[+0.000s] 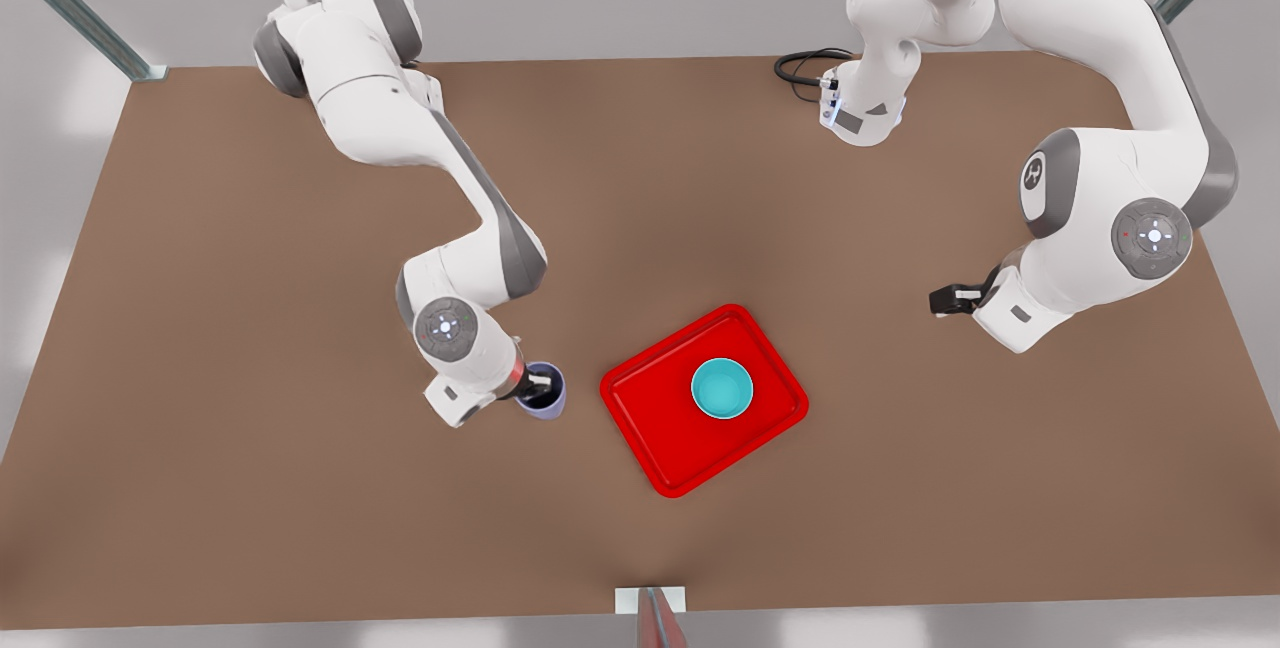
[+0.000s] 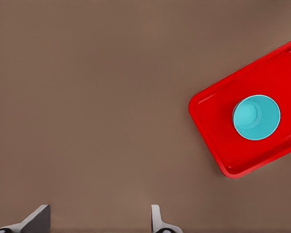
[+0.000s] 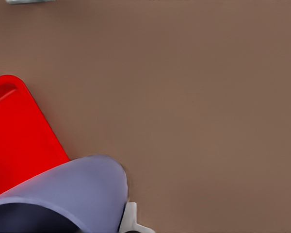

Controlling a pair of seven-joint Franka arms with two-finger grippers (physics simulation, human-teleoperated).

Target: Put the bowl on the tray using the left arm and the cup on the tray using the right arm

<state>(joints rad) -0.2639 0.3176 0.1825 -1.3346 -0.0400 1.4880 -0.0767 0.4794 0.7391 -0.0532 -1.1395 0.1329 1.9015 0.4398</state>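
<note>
The teal bowl stands upright on the red tray, toward its far half. On the front view's left, the lavender cup sits just off the tray's short edge. My right gripper is shut on the cup's rim, with one finger inside and one fingertip against the outer wall. My left gripper hangs open and empty over bare table on the front view's right, well away from the tray.
A coiled black cable lies at the table's far edge near the left arm's base. Metal posts stand at the far corners, and a small bracket sits at the near edge. Brown tabletop surrounds the tray.
</note>
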